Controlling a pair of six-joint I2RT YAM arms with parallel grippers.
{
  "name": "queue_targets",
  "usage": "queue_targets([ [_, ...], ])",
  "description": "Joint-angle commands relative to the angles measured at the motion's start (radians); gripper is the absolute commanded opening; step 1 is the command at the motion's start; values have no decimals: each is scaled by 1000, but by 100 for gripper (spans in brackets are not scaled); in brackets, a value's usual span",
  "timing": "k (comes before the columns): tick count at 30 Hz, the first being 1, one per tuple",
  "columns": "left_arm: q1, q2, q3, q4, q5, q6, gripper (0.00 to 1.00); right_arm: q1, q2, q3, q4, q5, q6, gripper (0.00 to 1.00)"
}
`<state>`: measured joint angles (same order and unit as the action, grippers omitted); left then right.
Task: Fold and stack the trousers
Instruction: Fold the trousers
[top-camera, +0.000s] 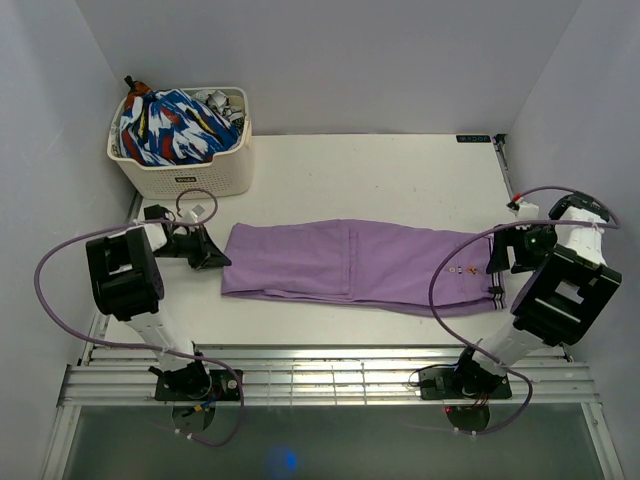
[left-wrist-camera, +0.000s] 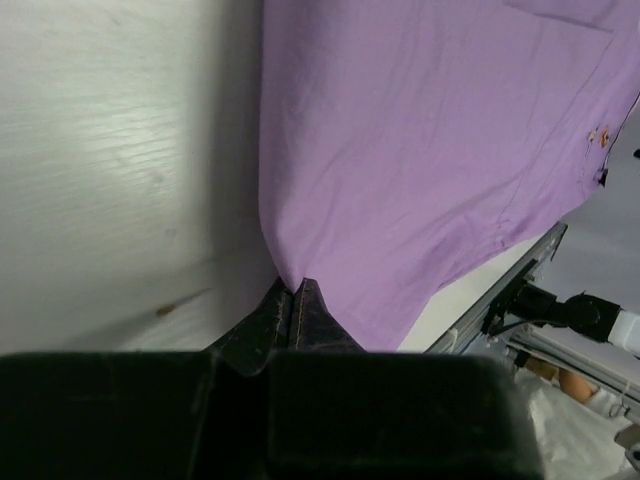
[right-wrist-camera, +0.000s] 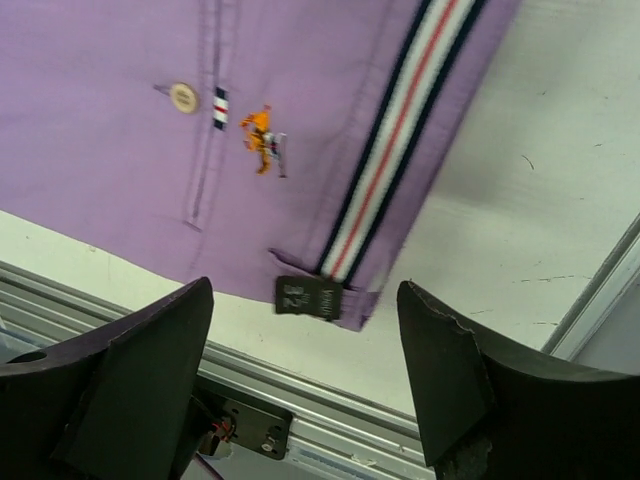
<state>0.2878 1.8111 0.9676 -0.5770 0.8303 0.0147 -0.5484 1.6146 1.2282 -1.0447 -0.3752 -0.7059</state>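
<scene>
Robotics lab cell, plain white walls (top-camera: 330, 60), aluminium rail frame (top-camera: 330, 385), cabled bench-mounted arms (top-camera: 125, 275)

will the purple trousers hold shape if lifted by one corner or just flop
Likely floppy: the trousers lie flat as thin, softly creased cloth, so a lifted corner should drape. Probably light too. The striped waistband looks thicker, so may sag less.

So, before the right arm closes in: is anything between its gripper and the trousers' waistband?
Nothing visible. The right gripper is open just above the striped waistband end of the trousers, with only air between.
</scene>
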Motion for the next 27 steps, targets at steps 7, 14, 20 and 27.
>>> queue_targets([
  [7, 140, -223, 230, -236, -30, 166, 0, -16, 74, 4, -28, -157, -33, 79],
  [14, 90, -311, 324, -322, 62, 212, 0, 40, 133, -39, -46, -419, 11, 77],
  [20, -51, -338, 407, -331, 60, 91, 0, 119, 169, -165, 84, -447, 121, 89],
  [27, -333, -338, 445, -209, 34, -142, 0, 133, 165, -236, 249, -369, 226, 55],
])
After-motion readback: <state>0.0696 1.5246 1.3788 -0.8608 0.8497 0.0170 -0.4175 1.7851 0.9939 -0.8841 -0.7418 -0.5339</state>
